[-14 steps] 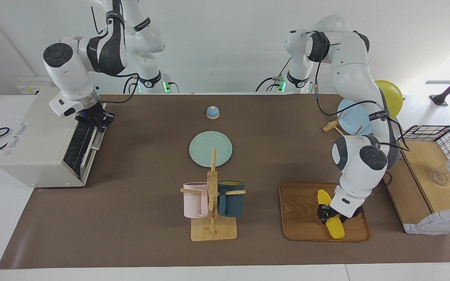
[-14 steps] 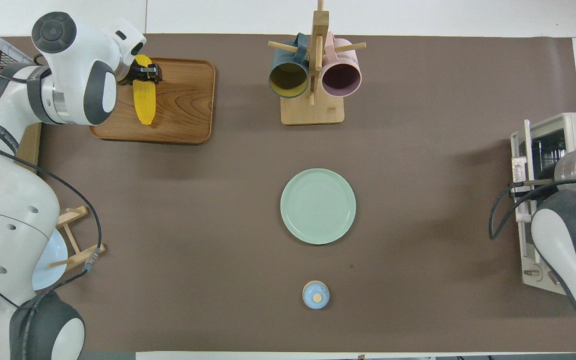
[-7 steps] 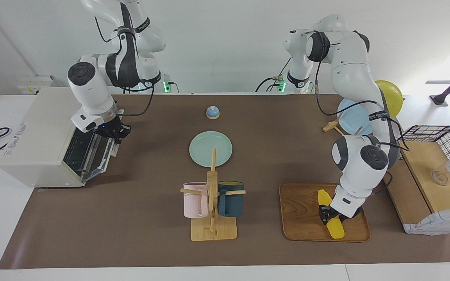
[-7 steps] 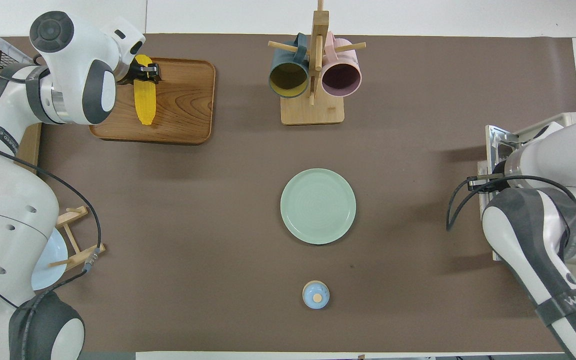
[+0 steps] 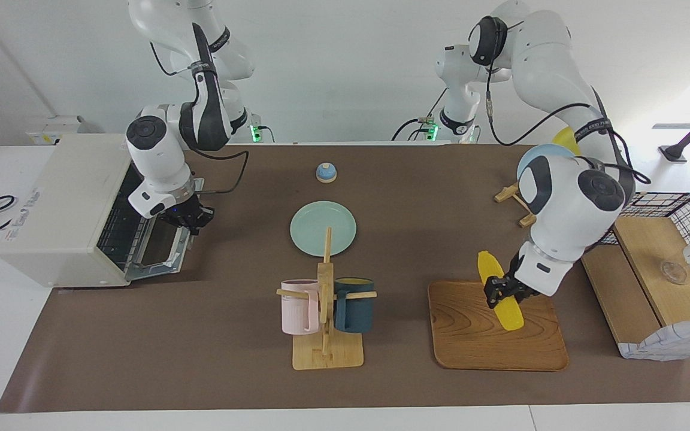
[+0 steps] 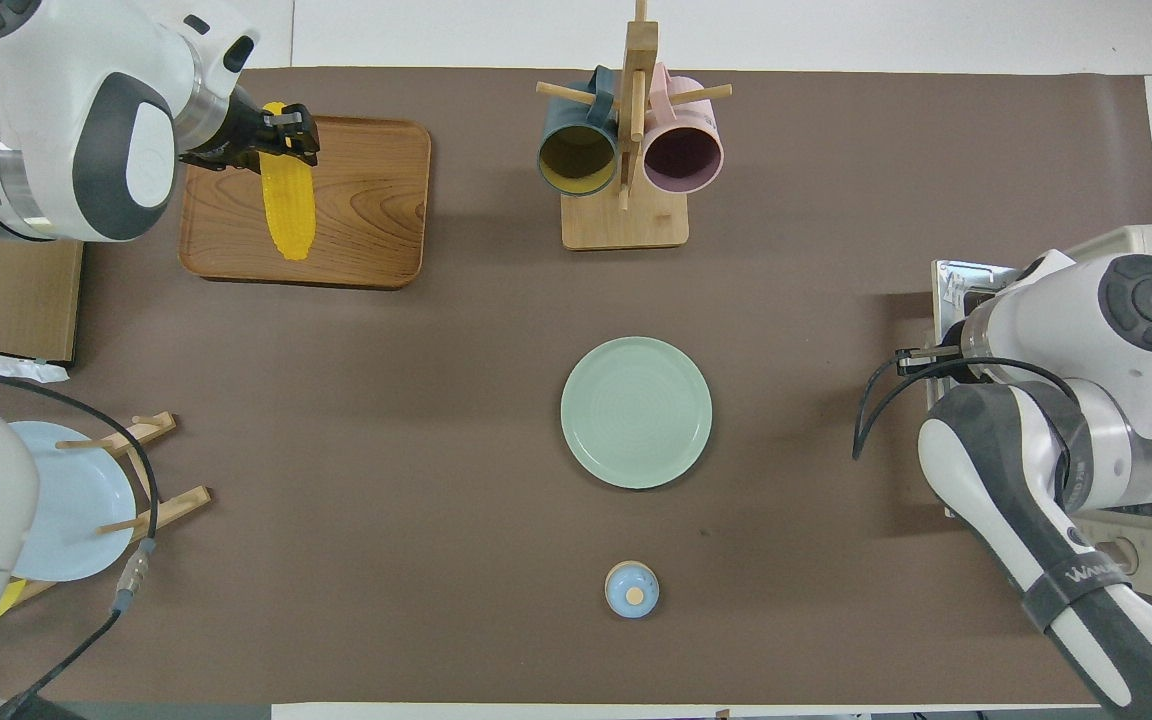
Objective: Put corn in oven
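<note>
The left gripper (image 5: pixel 502 291) is clamping the corn (image 5: pixel 499 291) near its middle and holding it in the air above the tray (image 5: pixel 477 341), clear of the wood. The cob is tilting, thick end up toward the robots, tapered tip hanging down over the tray. In the overhead view the same gripper (image 6: pixel 281 135) is crossing the corn (image 6: pixel 289 205) near its upper end, over the tray (image 6: pixel 376 210). That tray is sitting near the table's edge farthest from the robots, toward the left arm's end.

The right gripper (image 5: pixel 190 219) is sitting at the top edge of the oven's (image 5: pixel 60 203) door (image 5: pixel 159 254), fingers together, seemingly gripping the bar handle, though the handle itself is hard to make out under the fingers. The door is hanging well open and tilting down toward the table, and the wire rack (image 5: pixel 118 224) is showing inside. The oven is standing at the right arm's end of the table.

A mint plate (image 5: pixel 323 228) is lying at the table's middle, with a small blue bell (image 5: pixel 326 172) nearer the robots and a mug rack (image 5: pixel 327 311) carrying a pink and a dark blue mug farther from them.
</note>
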